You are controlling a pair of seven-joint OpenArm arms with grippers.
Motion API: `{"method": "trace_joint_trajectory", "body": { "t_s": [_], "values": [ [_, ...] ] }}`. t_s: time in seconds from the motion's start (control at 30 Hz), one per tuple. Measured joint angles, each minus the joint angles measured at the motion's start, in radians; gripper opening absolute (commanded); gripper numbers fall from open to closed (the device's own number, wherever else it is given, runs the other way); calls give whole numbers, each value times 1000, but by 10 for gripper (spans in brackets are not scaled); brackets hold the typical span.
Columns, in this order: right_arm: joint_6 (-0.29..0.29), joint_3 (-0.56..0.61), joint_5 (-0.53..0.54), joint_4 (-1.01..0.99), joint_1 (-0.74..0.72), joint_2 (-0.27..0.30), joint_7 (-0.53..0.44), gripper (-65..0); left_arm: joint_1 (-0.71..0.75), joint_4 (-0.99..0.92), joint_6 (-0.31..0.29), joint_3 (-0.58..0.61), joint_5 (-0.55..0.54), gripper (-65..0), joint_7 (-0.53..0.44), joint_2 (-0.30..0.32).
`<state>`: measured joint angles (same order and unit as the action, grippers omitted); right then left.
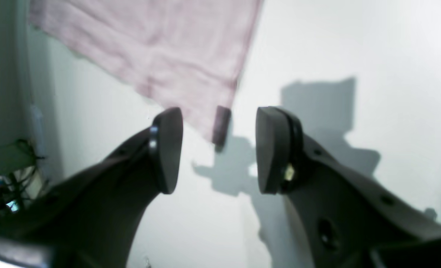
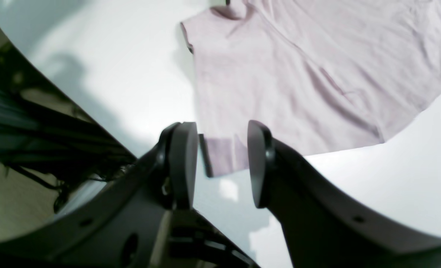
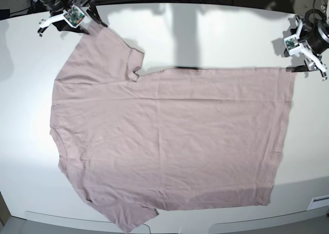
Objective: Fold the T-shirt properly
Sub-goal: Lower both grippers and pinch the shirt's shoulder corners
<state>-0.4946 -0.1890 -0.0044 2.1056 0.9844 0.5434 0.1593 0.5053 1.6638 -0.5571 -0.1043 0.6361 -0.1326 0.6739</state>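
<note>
The dusty pink T-shirt (image 3: 169, 136) lies spread flat on the white table (image 3: 216, 33), neck end to the left and hem to the right. My left gripper (image 1: 219, 111) is open and hovers just over the far hem corner (image 1: 220, 124), which shows between its fingers. In the base view it is at the top right (image 3: 302, 67). My right gripper (image 2: 220, 124) is open, with the far sleeve's corner (image 2: 222, 156) between its fingers. In the base view it is at the top left (image 3: 95, 22). Neither gripper holds cloth.
Dark cables and gear (image 2: 38, 123) lie past the table edge beside the right arm. The near sleeve (image 3: 133, 221) reaches the table's front edge. Bare white table lies beyond the shirt's far side (image 3: 216, 49) and to the right of the hem (image 3: 308, 131).
</note>
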Motion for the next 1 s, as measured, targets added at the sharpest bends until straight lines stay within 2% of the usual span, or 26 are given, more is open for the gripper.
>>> {"method": "trace_joint_trajectory", "body": {
  "t_s": [0.17, 0.27, 0.47, 0.6, 0.67, 0.8, 0.9, 1.0],
  "values": [
    [0, 0, -1, 0, -2, -32, 4, -418, -109, -97, 7, 144, 6, -344, -22, -6],
    [0, 0, -1, 0, 0, -47, 8, -418, -185, -154, 19, 208, 30, -344, 10, -4],
    [0, 0, -1, 0, -1, -45, 28, -419, -266, -248, 31, 251, 21, -344, -7, -3],
    [1, 0, -2, 0, -1, -45, 29, -419, -304, -320, 51, 270, 39, -346, -77, 0],
    [1, 0, -1, 0, -1, -44, 29, -418, -325, -358, 54, 277, 27, -382, -97, 0],
    [0, 0, -5, 0, -1, -45, 29, -418, -331, -399, 62, 283, 18, -537, -113, -1],
    [0, 0, -81, 0, -1, -45, 29, -418, -328, -407, 52, 283, 24, -650, -110, -2],
    [0, 0, -119, 0, -1, -45, 22, -418, -332, -407, 7, 282, 32, -650, -111, -2]
  ]
}}
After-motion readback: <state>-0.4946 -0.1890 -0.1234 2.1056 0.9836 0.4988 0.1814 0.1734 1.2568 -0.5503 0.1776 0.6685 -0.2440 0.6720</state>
